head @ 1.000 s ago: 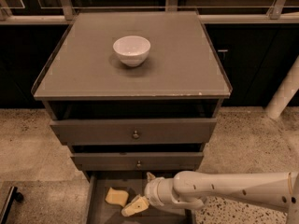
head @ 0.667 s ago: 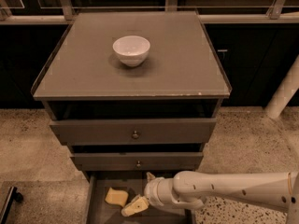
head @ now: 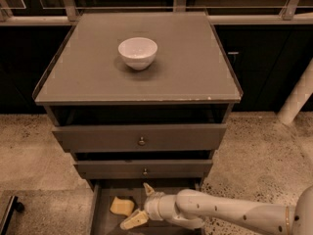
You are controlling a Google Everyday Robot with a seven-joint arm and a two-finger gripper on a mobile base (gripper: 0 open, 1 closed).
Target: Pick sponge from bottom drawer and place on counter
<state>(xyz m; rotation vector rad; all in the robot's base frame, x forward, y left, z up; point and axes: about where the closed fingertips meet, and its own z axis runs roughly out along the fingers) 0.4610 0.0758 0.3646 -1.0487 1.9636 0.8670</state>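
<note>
Sponge [head: 122, 205] lies flat on the floor of the open bottom drawer [head: 103, 224], left of the drawer's middle. My gripper [head: 135, 205] is inside that drawer, just right of the sponge. My fingers [head: 134, 220] are spread wide and released, holding nothing. Above the drawer are two knobbed drawers [head: 186, 137]. Higher still is the desk [head: 195, 72], carrying a white bowl [head: 138, 52].
</note>
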